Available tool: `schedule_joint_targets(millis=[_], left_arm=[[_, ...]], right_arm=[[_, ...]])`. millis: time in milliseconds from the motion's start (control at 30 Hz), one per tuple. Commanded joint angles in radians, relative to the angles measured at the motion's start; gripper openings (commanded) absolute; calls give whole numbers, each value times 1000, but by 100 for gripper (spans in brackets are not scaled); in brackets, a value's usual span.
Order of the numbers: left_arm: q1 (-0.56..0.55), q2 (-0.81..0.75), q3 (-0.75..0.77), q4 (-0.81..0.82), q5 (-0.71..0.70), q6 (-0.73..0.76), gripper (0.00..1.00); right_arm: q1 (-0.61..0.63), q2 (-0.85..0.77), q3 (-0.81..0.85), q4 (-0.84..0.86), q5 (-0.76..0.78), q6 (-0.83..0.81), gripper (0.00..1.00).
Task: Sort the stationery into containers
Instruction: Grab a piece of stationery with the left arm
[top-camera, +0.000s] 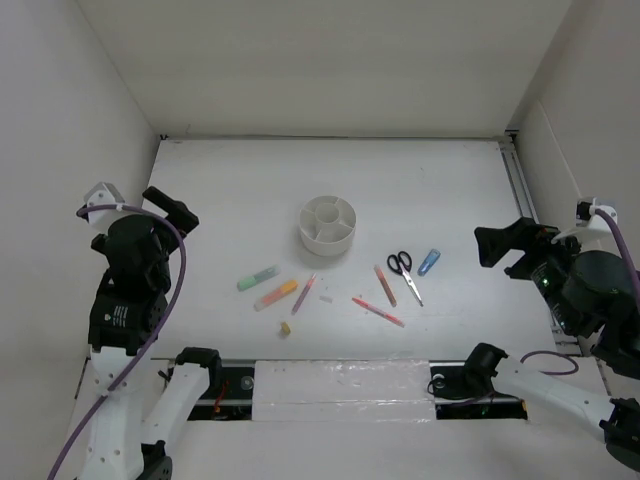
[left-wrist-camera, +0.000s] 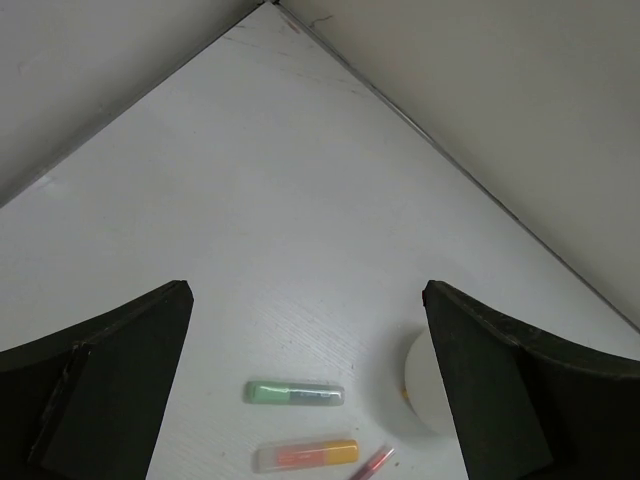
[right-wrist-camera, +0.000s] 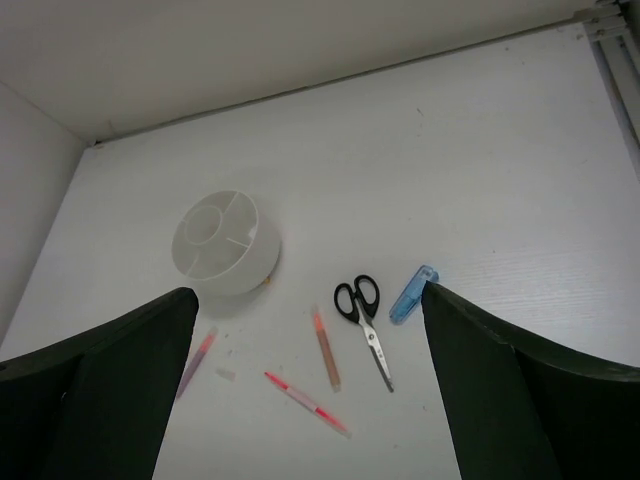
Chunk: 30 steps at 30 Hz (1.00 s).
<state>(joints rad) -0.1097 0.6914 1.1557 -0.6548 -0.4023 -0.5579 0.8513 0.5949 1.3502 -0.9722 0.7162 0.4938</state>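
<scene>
1. Two grippers hang at the near sides, left gripper (top-camera: 172, 208) and right gripper (top-camera: 487, 246), jaws wide, holding nothing.
2. Between them on the table (top-camera: 220, 180) lie eraser bit (top-camera: 285, 328), green highlighter (top-camera: 258, 279), orange highlighter (top-camera: 276, 295), pens (top-camera: 378, 311), scissors (top-camera: 403, 272), blue highlighter (top-camera: 429, 262).
3. Farther back stands the white organizer (top-camera: 327, 243).

table (top-camera: 220, 190): white | holds: organizer (top-camera: 328, 222); highlighters (top-camera: 258, 279); pens (top-camera: 385, 285); scissors (top-camera: 403, 272); eraser bit (top-camera: 285, 328)

A round white plastic organizer (top-camera: 327, 223) stands on a plain white worktop (top-camera: 220, 190). At its seven o'clock: stubby green highlighter (top-camera: 258, 278), stubby orange highlighter (top-camera: 276, 295); at four o'clock: black-handled scissors (top-camera: 403, 272), stubby blue highlighter (top-camera: 429, 262).
</scene>
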Motion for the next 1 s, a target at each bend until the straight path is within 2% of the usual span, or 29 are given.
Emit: schedule_joint_targets(millis=[0, 167, 267, 367, 500, 567, 733, 967], left_arm=[[2, -9, -2, 12, -42, -10, 100], [2, -18, -2, 12, -43, -10, 100], [-7, -18, -11, 26, -4, -4, 100], [-7, -3, -34, 75, 118, 45, 100], [-7, 130, -19, 84, 310, 55, 100], [-7, 145, -48, 110, 410, 36, 100], [-7, 195, -71, 164, 488, 6, 100], [-7, 264, -131, 201, 654, 110, 100]], right_arm=[[2, -4, 32, -14, 38, 9, 100], [2, -4, 32, -2, -21, -64, 100], [2, 49, 0, -2, -119, -131, 100], [2, 111, -66, 10, -254, -167, 100], [2, 166, -164, 93, -319, -153, 100], [2, 157, -204, 156, -349, -153, 100], [2, 209, -215, 181, -380, -129, 100], [2, 226, -247, 181, -368, -100, 100]])
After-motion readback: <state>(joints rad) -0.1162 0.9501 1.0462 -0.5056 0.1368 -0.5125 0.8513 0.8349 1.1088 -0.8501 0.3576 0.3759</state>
